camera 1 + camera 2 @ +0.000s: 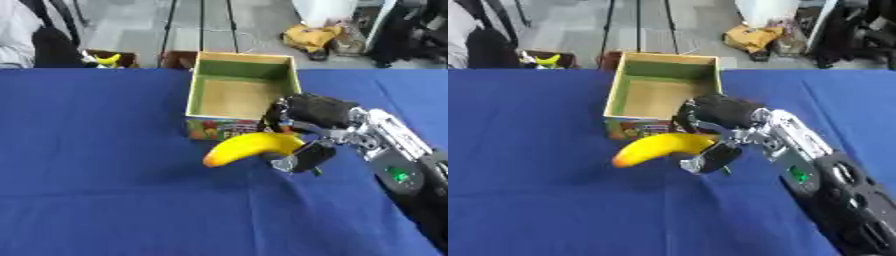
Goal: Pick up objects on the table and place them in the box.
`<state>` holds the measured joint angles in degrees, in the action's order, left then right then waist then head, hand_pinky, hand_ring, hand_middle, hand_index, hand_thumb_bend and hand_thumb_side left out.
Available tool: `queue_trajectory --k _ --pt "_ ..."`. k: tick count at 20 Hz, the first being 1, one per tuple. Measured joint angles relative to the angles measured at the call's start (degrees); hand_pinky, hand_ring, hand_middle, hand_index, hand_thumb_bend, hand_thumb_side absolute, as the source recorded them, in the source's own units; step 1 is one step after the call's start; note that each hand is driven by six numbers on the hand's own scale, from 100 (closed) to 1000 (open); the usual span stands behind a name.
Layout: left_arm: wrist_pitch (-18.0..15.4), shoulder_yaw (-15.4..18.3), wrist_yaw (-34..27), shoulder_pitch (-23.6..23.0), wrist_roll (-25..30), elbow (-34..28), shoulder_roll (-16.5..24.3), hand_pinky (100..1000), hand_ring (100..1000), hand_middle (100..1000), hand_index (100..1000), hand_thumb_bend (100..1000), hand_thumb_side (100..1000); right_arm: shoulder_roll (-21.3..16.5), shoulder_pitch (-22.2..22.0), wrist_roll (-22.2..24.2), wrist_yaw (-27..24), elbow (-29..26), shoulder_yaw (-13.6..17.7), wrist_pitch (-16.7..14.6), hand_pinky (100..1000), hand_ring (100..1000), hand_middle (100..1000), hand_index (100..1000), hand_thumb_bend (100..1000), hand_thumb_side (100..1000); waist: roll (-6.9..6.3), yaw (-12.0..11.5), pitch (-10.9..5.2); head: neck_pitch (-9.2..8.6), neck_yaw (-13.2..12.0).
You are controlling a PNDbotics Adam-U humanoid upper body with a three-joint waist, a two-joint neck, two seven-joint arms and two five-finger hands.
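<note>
1. Your right hand (302,131) comes in from the right side and has its fingers and thumb curled round the right end of the banana (249,147), gripping it just in front of the box (241,95).
2. You can see the banana's long axis runs roughly left to right, with its free tip angled toward the lower left and its arch upward; the held end is hidden inside the hand.
3. It looks lifted off the blue table (105,165) (a soft shadow lies on the cloth under it), though you cannot tell how high.
4. Your box sits open-topped near the far edge of the table, green walls inside, a brown floor, and a colourful printed front panel facing you; nothing shows inside it.
5. Between banana and box opening stands only the box's near wall, which the hand's knuckles nearly overlap in both views.
6. You have wide bare cloth to the left and toward the near edge; the forearm fills the lower right.
7. Beyond the far edge, another small yellow thing (108,59) sits in a dark container on the floor, well apart from your work.
8. Your left hand shows in neither view.
</note>
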<state>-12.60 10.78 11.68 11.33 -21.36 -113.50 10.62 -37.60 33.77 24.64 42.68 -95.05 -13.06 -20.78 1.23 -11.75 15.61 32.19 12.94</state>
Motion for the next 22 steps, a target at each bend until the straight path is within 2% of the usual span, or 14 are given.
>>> queue_trajectory --k 6,22 --pt "0.0 0.0 0.0 0.0 0.1 0.0 0.0 425 421 476 635 100 1000 -1.1 0.5 -0.8 -0.5 0.0 0.6 0.5 642 633 372 639 100 546 0.13 -0.4 0.42 -0.12 0.3" --pt "0.1 0.0 0.2 0.3 0.2 0.0 -0.1 425 417 474 633 100 1000 -3.8 2.7 -2.9 -2.3 1.1 2.7 1.8 642 625 360 633 100 536 0.71 -2.1 1.76 -2.0 1.4"
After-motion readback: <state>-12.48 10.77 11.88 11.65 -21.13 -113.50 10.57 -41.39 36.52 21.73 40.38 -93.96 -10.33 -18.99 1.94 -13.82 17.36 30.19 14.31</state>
